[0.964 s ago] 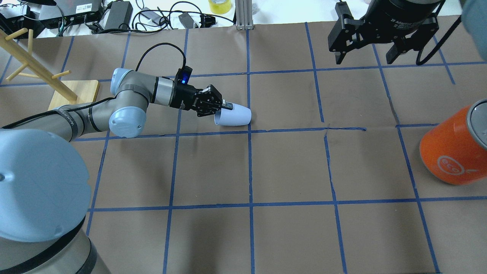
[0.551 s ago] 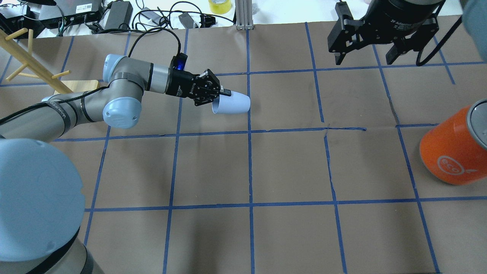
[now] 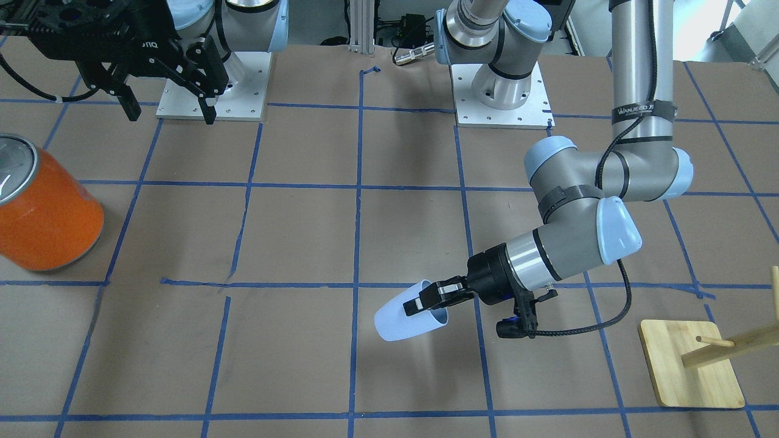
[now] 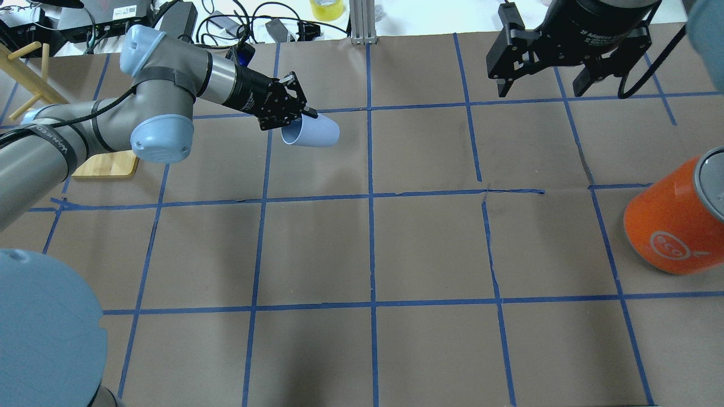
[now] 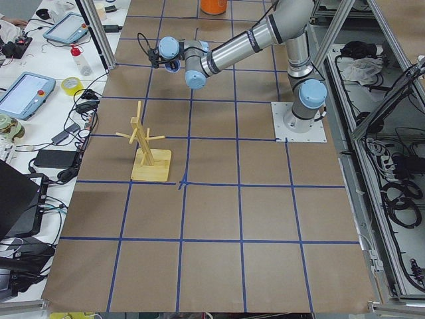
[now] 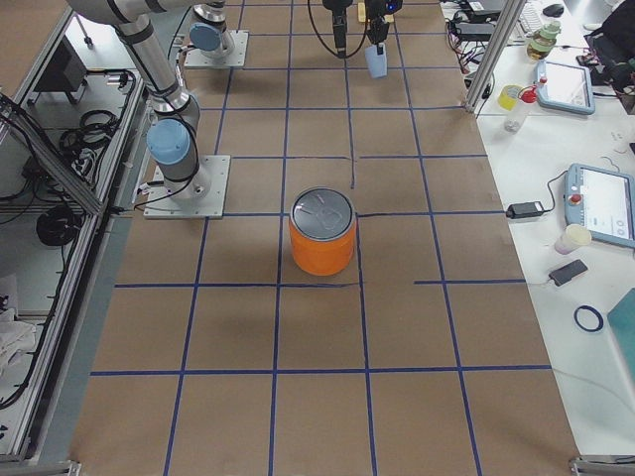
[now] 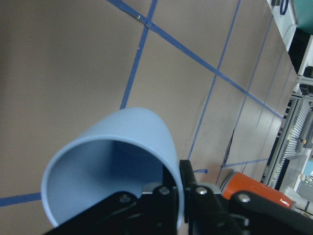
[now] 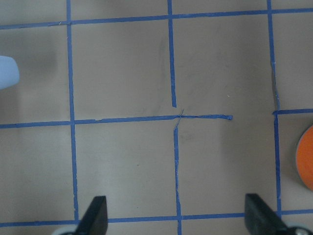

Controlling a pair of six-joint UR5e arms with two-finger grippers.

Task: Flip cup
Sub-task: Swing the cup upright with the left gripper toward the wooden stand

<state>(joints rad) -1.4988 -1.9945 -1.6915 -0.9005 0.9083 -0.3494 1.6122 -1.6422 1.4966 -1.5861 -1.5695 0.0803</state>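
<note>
The pale blue cup [image 4: 312, 131] hangs on its side above the table, rim toward my left arm, base pointing away. My left gripper [image 4: 298, 116] is shut on the cup's rim, one finger inside and one outside. The front view shows the cup [image 3: 406, 316] lifted, with its shadow on the paper below, and the left gripper [image 3: 429, 299] on its rim. The left wrist view looks into the cup's open mouth [image 7: 117, 169]. My right gripper [image 4: 543, 85] is open and empty, high at the far right; its fingertips [image 8: 95, 218] frame bare paper.
A large orange can with a silver top [image 4: 676, 220] stands at the right edge. A wooden peg rack on a square base [image 3: 691, 365] stands behind my left arm. Cables and power bricks [image 4: 181, 22] lie beyond the table's far edge.
My left gripper has lifted the cup off the table and carried it away from the robot and to the left. The right arm has not moved.
</note>
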